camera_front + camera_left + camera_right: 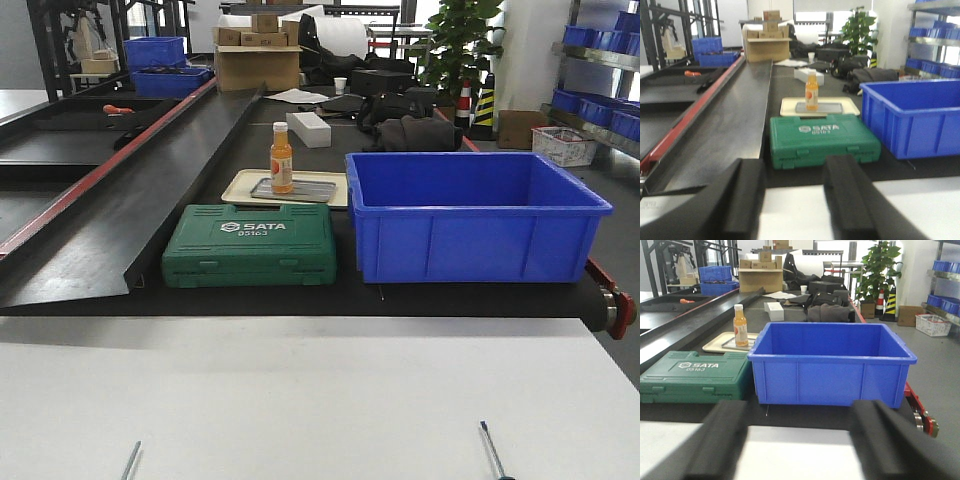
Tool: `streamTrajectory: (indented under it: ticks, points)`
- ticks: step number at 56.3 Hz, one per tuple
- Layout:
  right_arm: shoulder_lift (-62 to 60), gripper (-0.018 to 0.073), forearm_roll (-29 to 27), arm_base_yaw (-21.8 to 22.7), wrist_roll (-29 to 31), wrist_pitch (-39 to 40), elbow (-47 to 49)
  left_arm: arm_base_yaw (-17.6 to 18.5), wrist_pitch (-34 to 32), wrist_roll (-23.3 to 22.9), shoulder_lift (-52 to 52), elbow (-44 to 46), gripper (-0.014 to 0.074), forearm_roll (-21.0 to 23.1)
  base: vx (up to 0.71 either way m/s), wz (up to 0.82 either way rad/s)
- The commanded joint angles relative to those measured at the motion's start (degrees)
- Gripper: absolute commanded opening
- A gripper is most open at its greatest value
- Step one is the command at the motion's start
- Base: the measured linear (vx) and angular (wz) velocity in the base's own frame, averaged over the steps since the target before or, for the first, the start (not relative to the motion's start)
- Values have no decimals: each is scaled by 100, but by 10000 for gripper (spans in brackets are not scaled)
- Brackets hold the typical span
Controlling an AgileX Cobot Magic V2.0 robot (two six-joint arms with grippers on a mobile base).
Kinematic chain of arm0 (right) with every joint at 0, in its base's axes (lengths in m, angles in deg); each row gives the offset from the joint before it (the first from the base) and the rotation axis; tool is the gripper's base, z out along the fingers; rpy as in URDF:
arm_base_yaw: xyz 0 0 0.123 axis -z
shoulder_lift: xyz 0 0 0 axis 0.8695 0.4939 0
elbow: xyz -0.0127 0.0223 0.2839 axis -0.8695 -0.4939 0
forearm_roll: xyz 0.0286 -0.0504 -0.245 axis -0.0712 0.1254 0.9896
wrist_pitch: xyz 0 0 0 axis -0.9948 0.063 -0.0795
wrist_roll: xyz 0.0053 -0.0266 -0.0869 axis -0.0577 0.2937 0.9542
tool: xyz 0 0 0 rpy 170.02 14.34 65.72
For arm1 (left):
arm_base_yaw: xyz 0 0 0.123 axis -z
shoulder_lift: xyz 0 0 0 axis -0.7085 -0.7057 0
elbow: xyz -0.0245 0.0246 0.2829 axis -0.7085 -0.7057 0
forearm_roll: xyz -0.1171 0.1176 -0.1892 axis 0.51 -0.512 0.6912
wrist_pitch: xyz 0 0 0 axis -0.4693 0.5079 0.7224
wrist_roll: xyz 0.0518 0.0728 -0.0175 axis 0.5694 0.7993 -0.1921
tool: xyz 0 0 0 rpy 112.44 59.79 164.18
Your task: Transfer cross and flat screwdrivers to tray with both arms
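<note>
Near edge, white table (300, 400): left screwdriver (131, 460) and right screwdriver (492, 452) lie well apart. Left gripper (790, 210) and right gripper (797, 450): fingers apart, empty. Grey tray (315, 189), far, holds only a bottle (282, 157). Nothing transferred; both pickups remain.

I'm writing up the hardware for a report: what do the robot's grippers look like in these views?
Only the fingers show. The left gripper has two thick matte-black fingers with blocky tips; the right gripper looks the same. No cables or markings are visible, and the arms are out of view.
</note>
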Motion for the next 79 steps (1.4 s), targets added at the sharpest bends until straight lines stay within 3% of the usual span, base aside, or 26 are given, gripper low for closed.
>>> streamTrajectory:
  ticks: [1,6,19,28,36,47,66,79]
  points:
    - [-27,657,-58,37,-92,566,217,-18,-236,-37,31,200,505,37,0,0]
    - [81,669,-134,37,-200,229,301,-18,-57,-37,40,200,521,37,0,0]
    - [2212,582,-91,38,-89,-3426,2152,-18,384,-37,40,200,521,37,0,0]
    - [3861,536,-150,38,201,-4543,2926,-18,530,-37,40,200,521,37,0,0]
    - [5068,520,-481,38,267,-4917,3219,-18,640,-37,40,200,518,37,0,0]
    - [6084,519,-787,38,517,-4855,3368,-18,786,-37,40,200,514,37,0,0]
    - [6578,509,-696,38,458,-4171,3350,-18,916,-37,40,120,514,37,0,0]
    - [6874,470,-702,38,442,-4117,3350,-18,1105,-37,40,120,514,37,0,0]
